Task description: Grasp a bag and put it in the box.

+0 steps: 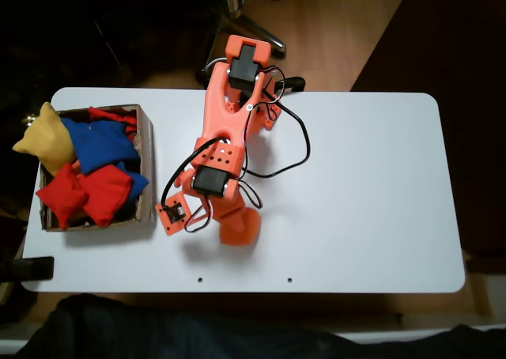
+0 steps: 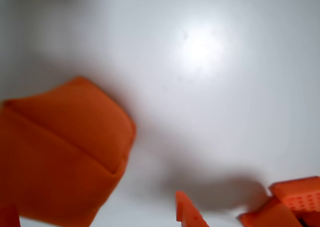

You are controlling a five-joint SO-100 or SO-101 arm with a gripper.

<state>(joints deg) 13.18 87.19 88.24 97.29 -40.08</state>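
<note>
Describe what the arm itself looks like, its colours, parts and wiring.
The arm is bright orange plastic, built of blocky printed segments. Black servo motors sit at the joints, and thin black cables loop loosely along its side. A small square orange module with a dark centre hangs by the wrist. In the wrist view an orange fingertip tapers to a point, beside a dimpled orange part.

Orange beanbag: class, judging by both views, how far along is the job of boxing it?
Done: the box already holds red, blue and yellow beanbags. Now: the gripper is at the orange bag on the table; not gripped yet. Left: gripping it and carrying it into the box.
</note>
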